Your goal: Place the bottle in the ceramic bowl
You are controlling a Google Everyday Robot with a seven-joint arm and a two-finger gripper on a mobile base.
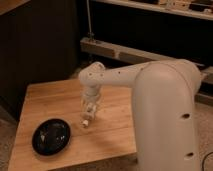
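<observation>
Arm: I have the big white arm reaching left over the tabletop, wrist bent down near the middle of the wood.
Tabletop: light wooden top, carrying the bowl at its front left corner.
Bowl: shallow, round, glossy black ceramic bowl with faint pale glints inside. I see nothing in it. It sits to the left of the hand and a little nearer the front edge, apart from it.
Hand: the hand points down, close above the wood, just right of the bowl's rim. Its fingers stand fairly wide, and I read them as open above the bottle.
Bottle: small, slim, whitish bottle with a pale rounded end, showing at the tip of the hand and slanting down to the left. I cannot tell whether its end touches the wood.
Step in hand: reaching down for the bottle, by my reading. Bottle is not yet gripped, not yet over the bowl.
Next move: lower the hand to the bottle, then close the fingers on it. The bottle is far shorter than the bowl is wide, so the margin looks generous.
</observation>
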